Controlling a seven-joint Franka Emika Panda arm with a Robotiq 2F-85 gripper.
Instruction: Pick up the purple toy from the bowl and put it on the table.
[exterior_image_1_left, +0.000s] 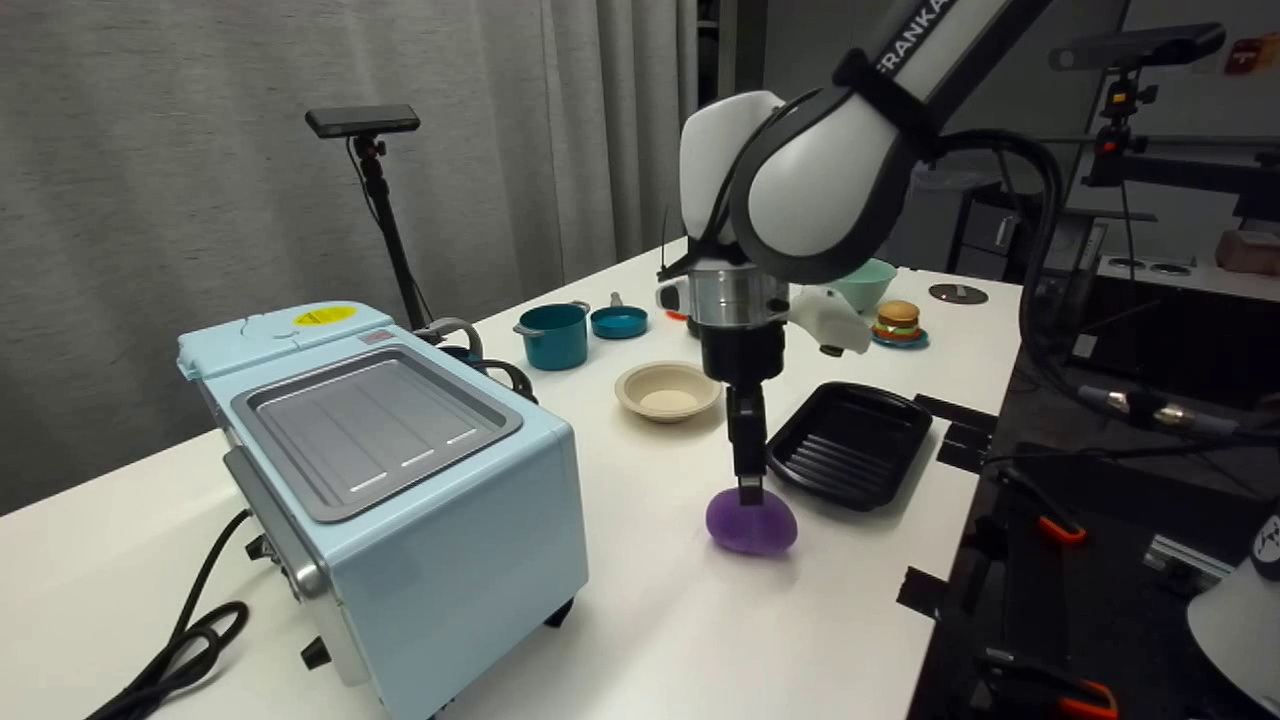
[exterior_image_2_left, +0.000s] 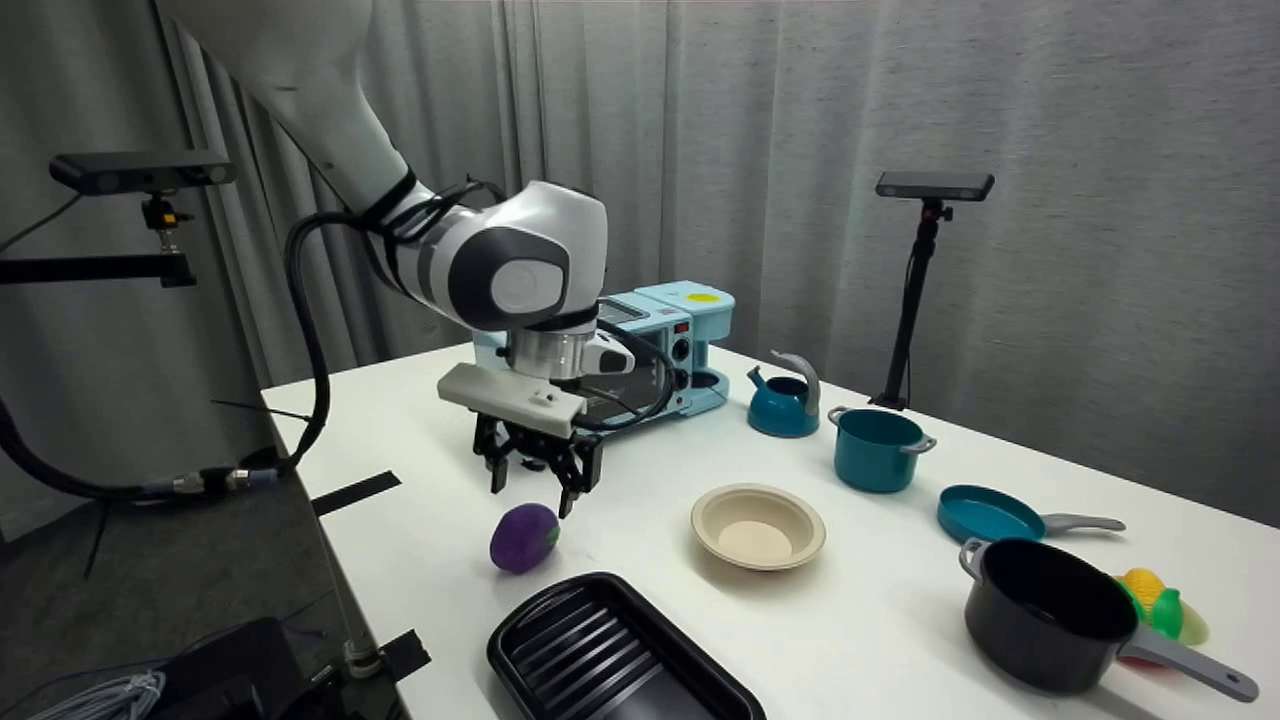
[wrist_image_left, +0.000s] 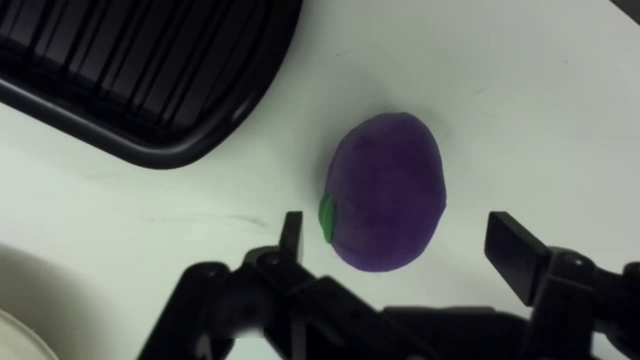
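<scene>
Black tray (exterior_image_2_left: 620, 655) up front, purple toy (exterior_image_2_left: 524, 538) on the desk (exterior_image_2_left: 860, 620) just beside it, jaws spread wide. If they drift sideways, toy could roll.

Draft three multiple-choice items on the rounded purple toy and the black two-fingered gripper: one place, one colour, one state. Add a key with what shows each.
1. Where does the rounded purple toy lie?
A. In the round cream bowl
B. In the ribbed black tray
C. On the smooth white tabletop

2. What colour is the toy's small patch?
A. Yellow
B. Green
C. Orange

3. How is the black two-fingered gripper?
A. Open
B. Shut on the toy
C. Shut on nothing

1 C: both exterior views show it resting there.
2 B: the wrist view shows green against the purple.
3 A: the wrist view shows the fingers apart, white surface visible between each and the toy.
</scene>
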